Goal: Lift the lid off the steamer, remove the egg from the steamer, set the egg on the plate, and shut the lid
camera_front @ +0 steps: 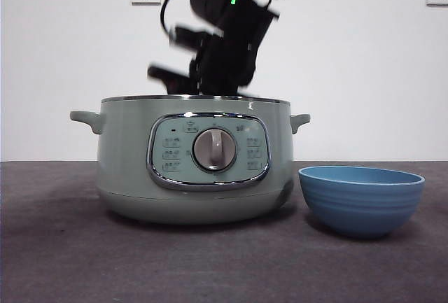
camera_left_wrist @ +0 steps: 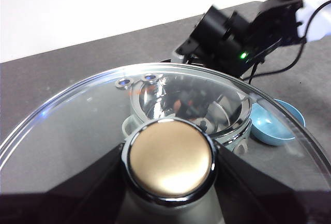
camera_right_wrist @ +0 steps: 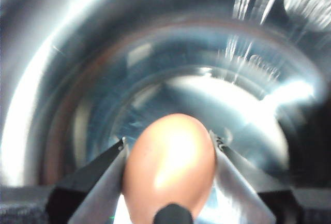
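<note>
- Egg (camera_right_wrist: pixel 169 164) sits pinched between the right gripper (camera_right_wrist: pixel 169 151) jaws, one pressing each flank, down inside the steamer (camera_front: pixel 126 156).
- Judging the step as lifting out: raise it straight, slowly, clear of the rim, without squeezing harder.
- Left gripper (camera_left_wrist: pixel 169 163) clamps the knob of the lid (camera_left_wrist: pixel 77 131), holding it off to the side.
- Plate (camera_front: pixel 360 198) waits just beside the steamer.

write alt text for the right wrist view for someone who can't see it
A brown egg sits clamped between the right gripper's two jaws, filling the lower middle of the picture. Behind it curves the shiny, blurred steel inside of the steamer, streaked with bright reflections.
</note>
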